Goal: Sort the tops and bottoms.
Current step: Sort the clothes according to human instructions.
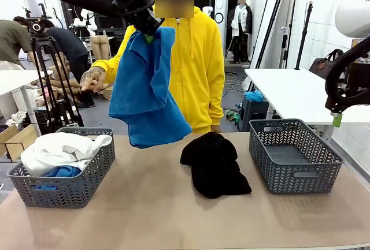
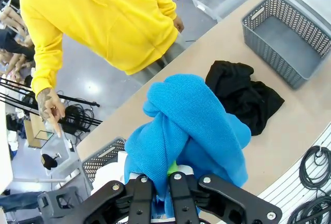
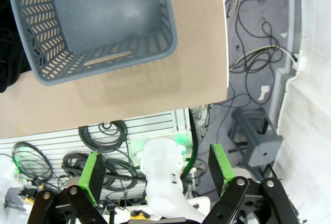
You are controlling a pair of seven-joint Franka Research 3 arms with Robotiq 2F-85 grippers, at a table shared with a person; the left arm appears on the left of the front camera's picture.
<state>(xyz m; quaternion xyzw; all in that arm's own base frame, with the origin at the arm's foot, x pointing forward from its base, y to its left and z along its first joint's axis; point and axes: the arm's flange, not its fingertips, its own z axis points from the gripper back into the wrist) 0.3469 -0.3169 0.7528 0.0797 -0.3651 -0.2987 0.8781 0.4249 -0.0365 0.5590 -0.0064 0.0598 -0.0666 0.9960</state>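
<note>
Gripping blue top (image 1: 147, 85) in closed left fingers (image 1: 148, 33), dangling over bench (image 1: 156, 204) beside left basket (image 1: 87, 183). Holding right fingers (image 3: 155, 169) open, empty. Black bottoms (image 1: 214, 163) lying mid-bench. Risking hem snagging basket rim, draping outside.

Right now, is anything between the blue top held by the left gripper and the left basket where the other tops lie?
Nothing visible. The left gripper is shut on the blue top, which hangs in the air above the table. The left basket, holding a white top, sits below and to its left with its top open.
</note>
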